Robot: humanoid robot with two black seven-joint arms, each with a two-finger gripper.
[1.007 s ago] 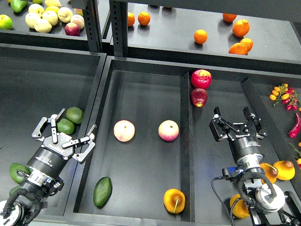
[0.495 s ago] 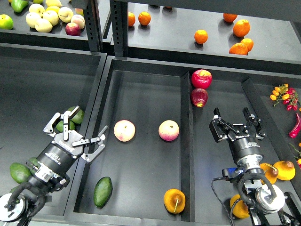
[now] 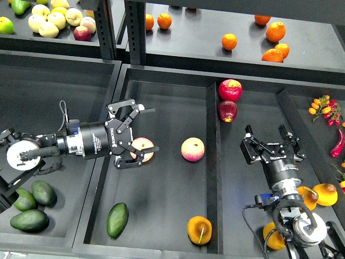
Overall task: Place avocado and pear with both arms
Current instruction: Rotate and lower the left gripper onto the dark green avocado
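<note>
A dark green avocado (image 3: 117,219) lies at the front left of the middle tray (image 3: 167,108). An orange-yellow pear (image 3: 199,230) with a stem lies at the tray's front right. My left gripper (image 3: 152,129) reaches in sideways from the left, open and empty. Its lower finger lies over a pink-and-cream apple (image 3: 141,145), well behind the avocado. My right gripper (image 3: 265,129) is open and empty, pointing up over the right tray (image 3: 253,108), behind and to the right of the pear.
A second pink apple (image 3: 193,149) lies mid-tray. Two red apples (image 3: 229,100) sit by the divider. More avocados (image 3: 29,220) lie in the left tray. More pears (image 3: 326,194) lie by my right arm. Oranges (image 3: 275,32) and yellow apples (image 3: 51,15) are on the back shelf.
My left arm has swung up from the front left to lie across the left tray, and its gripper has moved right over the left pink apple. The right arm has not moved.
</note>
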